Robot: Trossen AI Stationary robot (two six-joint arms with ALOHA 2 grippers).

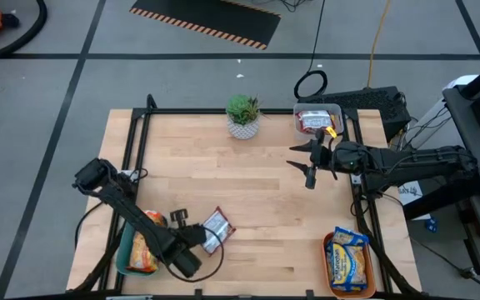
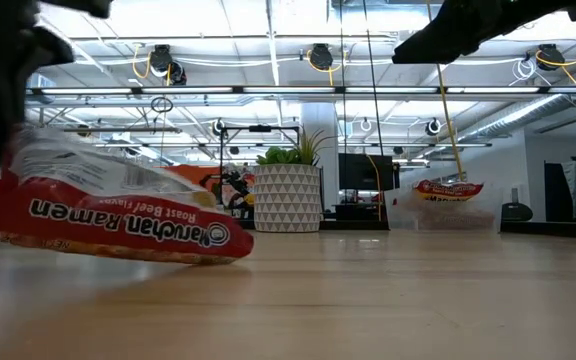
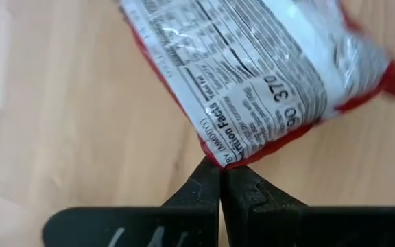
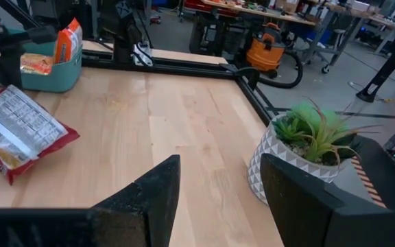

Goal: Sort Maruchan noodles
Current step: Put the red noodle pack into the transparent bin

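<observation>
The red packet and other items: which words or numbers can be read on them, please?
"Maruchan Ramen", upside down, on the red packet.
"Roast Beef Flavor", upside down and smaller, on the same front.
"Nutrition Facts" and "370" on its white back, pinched by the left fingers.
Fine print there: too small.
Packets in the tub and trays: unreadable.

I'm seeing a ramen packet (image 1: 217,227) held by my left gripper above the table (image 1: 265,183) near its front left, just right of a tray (image 1: 126,254) holding packets; the potted plant (image 1: 243,116) is standing at the back, a tub (image 1: 318,119) sitting to its right, another tray (image 1: 350,262) sitting front right.
</observation>
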